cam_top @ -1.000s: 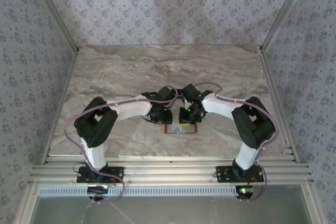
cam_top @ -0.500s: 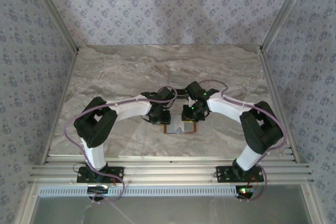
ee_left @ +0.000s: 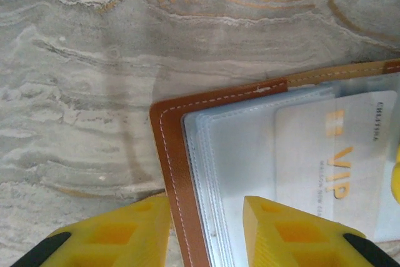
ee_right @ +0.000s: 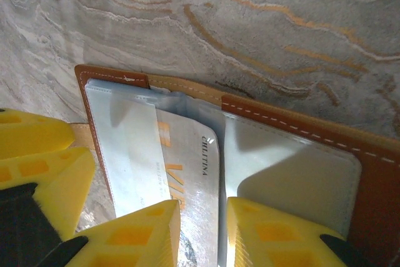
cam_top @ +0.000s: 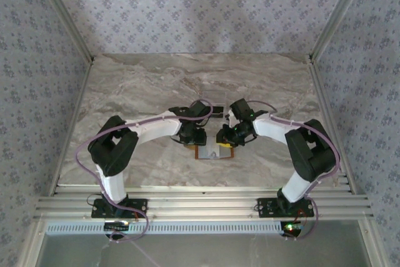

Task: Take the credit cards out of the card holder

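- Top external: card holder [cam_top: 215,152] lies open on desk [cam_top: 137,85], betw. both arms' jaws.
- Left wrist: left jaws part open, straddling holder's brown edge.
- Right wrist: right jaws slightly apart over silver VIP card [ee_right: 187,167], which sits in clear sleeve [ee_right: 119,136]; not pinching it.

Card holder [cam_top: 215,152]: tan-brown leather w/ pale stitching, lying open & flat on the desk [cam_top: 137,92], approx 6 o'clock of desk centre. Inside: grey lining + clear plastic sleeves. One credit card [ee_left: 337,154] among the sleeves, pale silver w/ gold "VIP" print, lying flat. Can't tell how far out of its slot it sits.
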Motion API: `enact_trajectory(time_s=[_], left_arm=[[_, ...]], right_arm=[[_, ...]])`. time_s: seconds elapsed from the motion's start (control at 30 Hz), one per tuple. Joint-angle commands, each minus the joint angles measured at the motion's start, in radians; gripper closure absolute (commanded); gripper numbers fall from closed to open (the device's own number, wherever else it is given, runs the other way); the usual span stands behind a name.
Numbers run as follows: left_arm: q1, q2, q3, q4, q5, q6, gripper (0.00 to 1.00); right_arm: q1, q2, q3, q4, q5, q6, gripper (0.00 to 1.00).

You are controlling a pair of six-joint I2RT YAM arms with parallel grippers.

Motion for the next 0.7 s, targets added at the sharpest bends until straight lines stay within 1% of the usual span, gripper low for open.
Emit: enact_trajectory(time_s=[0.0,0.23,0.37,0.5,0.53,0.67], left_arm=[[-0.007,0.043,0.019,-0.025,0.007,0.004,0.64],[-0.007,0.072,0.012,-0.047,-0.012,0.015,0.64],[-0.007,0.082,0.008,-0.053,-0.012,0.020,0.65],[-0.008,0.087,0.008,-0.055,-0.009,0.021,0.65],[-0.008,0.088,0.008,-0.056,-0.010,0.021,0.65],[-0.007,0.089,0.007,-0.057,-0.011,0.023,0.65]], right_arm=[[-0.014,0.019,-0.017,0.026,-0.041,0.003,0.72],[-0.029,0.039,-0.038,0.048,-0.050,-0.003,0.72],[-0.029,0.049,-0.043,0.070,-0.080,-0.003,0.73],[-0.034,0.050,-0.062,0.135,-0.128,0.008,0.75],[-0.034,0.051,-0.066,0.150,-0.139,0.033,0.75],[-0.038,0.051,-0.081,0.197,-0.171,0.052,0.76]])
